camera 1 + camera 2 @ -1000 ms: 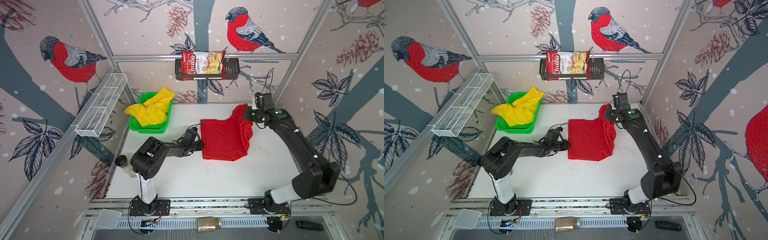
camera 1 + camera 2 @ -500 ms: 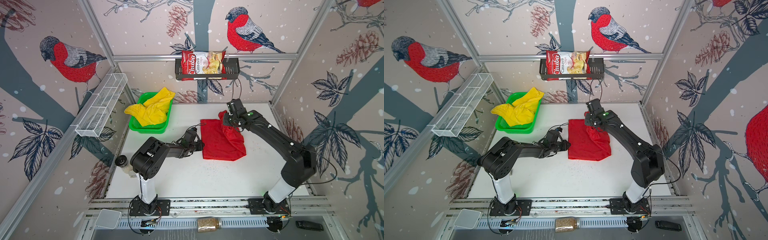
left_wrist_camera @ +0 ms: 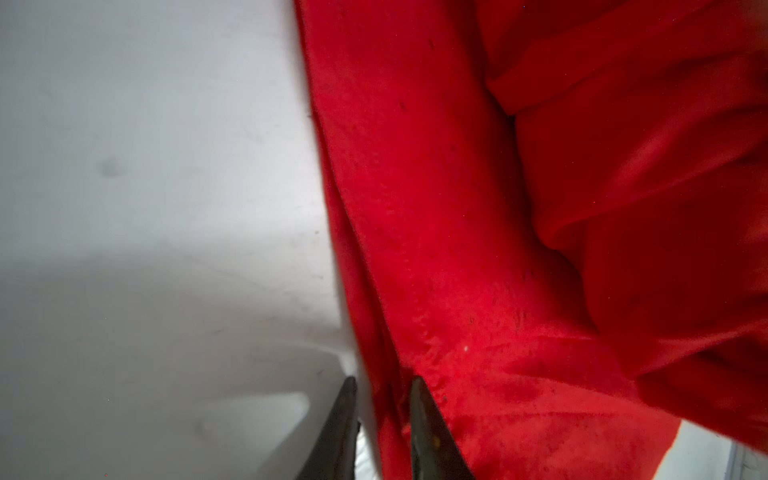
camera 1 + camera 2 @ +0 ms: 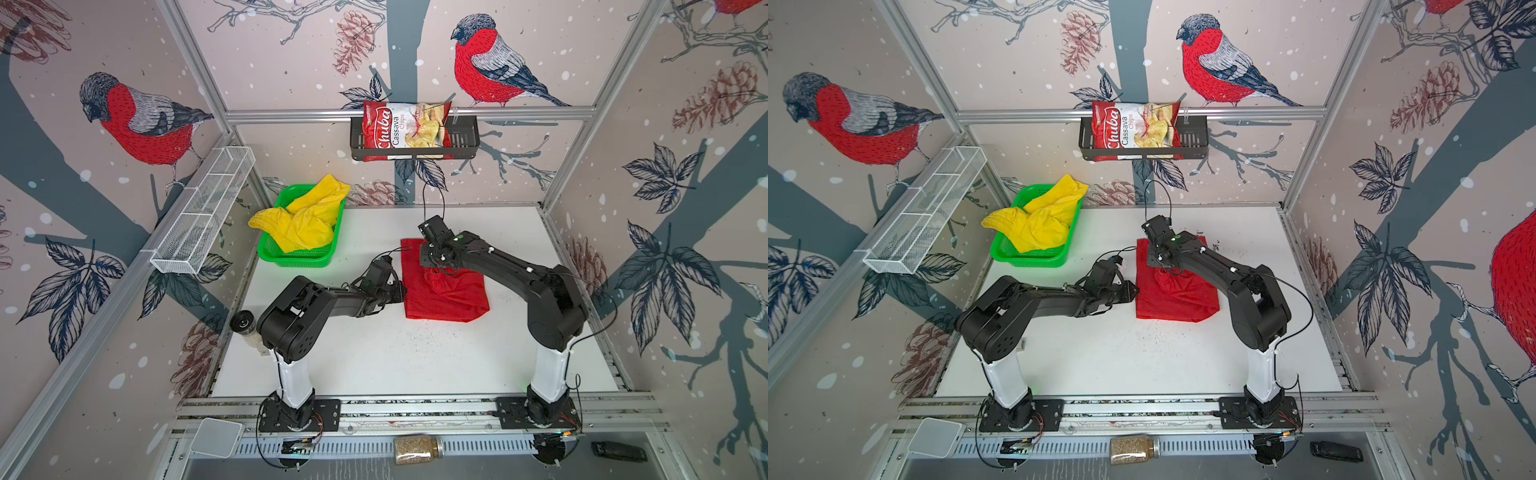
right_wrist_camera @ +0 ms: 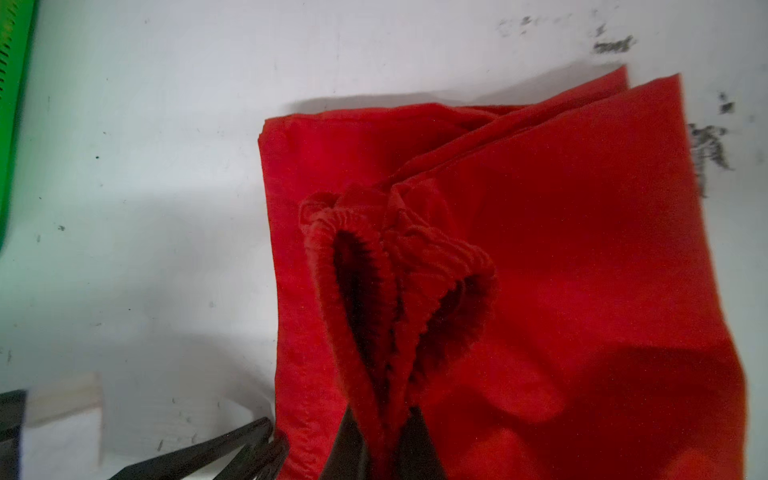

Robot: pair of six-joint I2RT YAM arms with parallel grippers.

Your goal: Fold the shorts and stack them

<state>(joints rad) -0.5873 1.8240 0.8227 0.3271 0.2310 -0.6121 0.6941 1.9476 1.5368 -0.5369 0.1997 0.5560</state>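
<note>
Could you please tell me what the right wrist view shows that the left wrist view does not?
Only the right wrist: the right gripper pinching the red shorts' gathered waistband, and the basket's edge. Only the left wrist: the shorts' edge lying between the left gripper's tips. Both: the red shorts on the white table.

Black jointed arms (image 4: 316, 303), white base posts (image 4: 293, 376), thin cables (image 4: 443, 203), possibly green light (image 4: 458, 238).
</note>
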